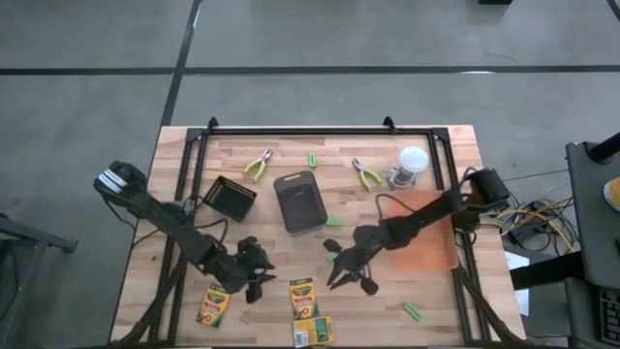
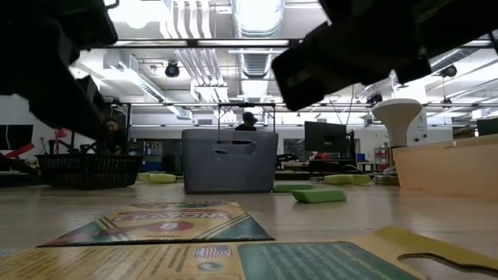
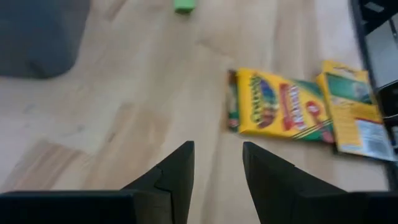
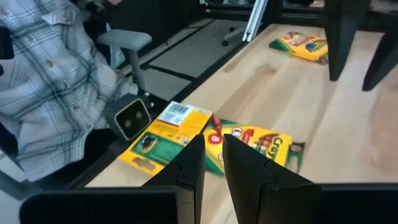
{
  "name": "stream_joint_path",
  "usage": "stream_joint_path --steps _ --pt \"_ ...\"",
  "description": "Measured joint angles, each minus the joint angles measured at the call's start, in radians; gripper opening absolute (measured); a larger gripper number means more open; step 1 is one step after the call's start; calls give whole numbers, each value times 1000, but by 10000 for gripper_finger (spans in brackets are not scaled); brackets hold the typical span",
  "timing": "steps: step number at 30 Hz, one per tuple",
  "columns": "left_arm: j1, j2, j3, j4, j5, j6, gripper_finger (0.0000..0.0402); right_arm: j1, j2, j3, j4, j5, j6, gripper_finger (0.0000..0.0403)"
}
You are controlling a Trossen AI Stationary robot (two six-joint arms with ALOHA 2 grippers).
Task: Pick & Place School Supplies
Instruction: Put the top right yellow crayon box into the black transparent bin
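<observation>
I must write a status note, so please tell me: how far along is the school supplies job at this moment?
Done: nothing, it seems; the grey tray shows no supplies inside. In hand: nothing; the left gripper and the right gripper hover open and empty near the crayon boxes. Left: all three boxes, both pliers and the green sticks.

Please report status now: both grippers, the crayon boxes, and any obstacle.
Left gripper and right gripper open, empty, low over the near table. Three crayon boxes flat on the wood, none gripped. Grey tray behind, not in the way.
</observation>
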Motion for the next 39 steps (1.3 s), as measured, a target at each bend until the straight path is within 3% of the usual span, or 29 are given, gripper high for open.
stream_joint_path --steps 5,11,16,23,33,39 --pt "-6 37 48 4 15 11 142 -1 129 84 -7 10 38 57" --pt "-20 61 42 -35 0 -49 142 18 225 143 -1 165 79 57" --pt "-37 80 32 -24 -25 -75 142 53 230 156 -2 277 90 57" --pt "-39 96 16 -18 -82 -165 142 85 228 156 -34 308 131 57" --pt "-28 116 18 17 -101 -213 142 116 228 155 -43 417 162 57" --pt "-27 128 16 67 -91 -243 142 129 228 155 -48 426 162 57"
